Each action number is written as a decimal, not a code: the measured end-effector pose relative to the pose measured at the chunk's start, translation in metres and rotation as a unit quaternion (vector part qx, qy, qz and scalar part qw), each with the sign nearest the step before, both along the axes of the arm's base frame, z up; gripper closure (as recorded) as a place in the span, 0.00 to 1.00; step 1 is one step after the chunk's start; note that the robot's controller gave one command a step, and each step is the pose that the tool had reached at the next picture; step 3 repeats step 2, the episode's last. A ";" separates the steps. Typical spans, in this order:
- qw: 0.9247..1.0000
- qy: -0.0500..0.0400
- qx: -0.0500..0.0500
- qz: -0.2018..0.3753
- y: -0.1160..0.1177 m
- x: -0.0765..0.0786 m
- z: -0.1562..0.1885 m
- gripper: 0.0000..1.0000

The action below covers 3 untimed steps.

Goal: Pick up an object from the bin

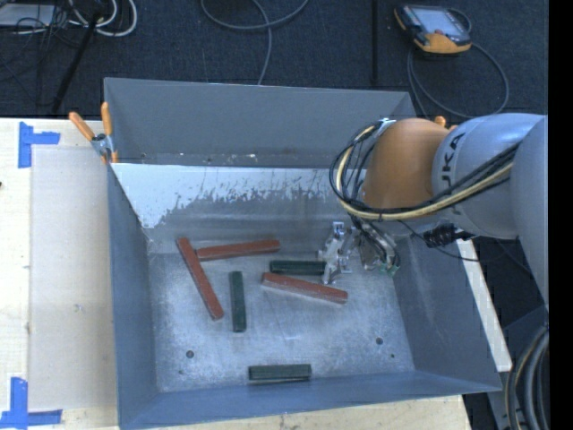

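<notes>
In the grey metal bin [269, 200], the gripper [338, 258] is set at a short dark green bar's [294, 266] right end; its grip state cannot be told.

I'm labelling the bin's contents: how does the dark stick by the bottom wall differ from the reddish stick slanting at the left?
The dark green stick is shorter and the reddish stick is clearly longer. The dark green stick lies level and alone, while the reddish stick slants, its upper end close to a second reddish stick. Both are slim straight bars lying flat on the bin floor.
</notes>
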State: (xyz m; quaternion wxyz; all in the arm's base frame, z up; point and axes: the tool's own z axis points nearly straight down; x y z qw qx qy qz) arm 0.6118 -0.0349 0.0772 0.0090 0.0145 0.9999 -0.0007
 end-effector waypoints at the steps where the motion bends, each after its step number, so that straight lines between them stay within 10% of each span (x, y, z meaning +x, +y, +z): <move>1: 1.000 0.000 0.000 0.000 0.000 0.000 0.000 1.00; 2: 1.000 0.006 0.000 0.005 -0.002 0.004 0.164 1.00; 3: 1.000 0.006 0.000 0.005 -0.002 0.004 0.164 1.00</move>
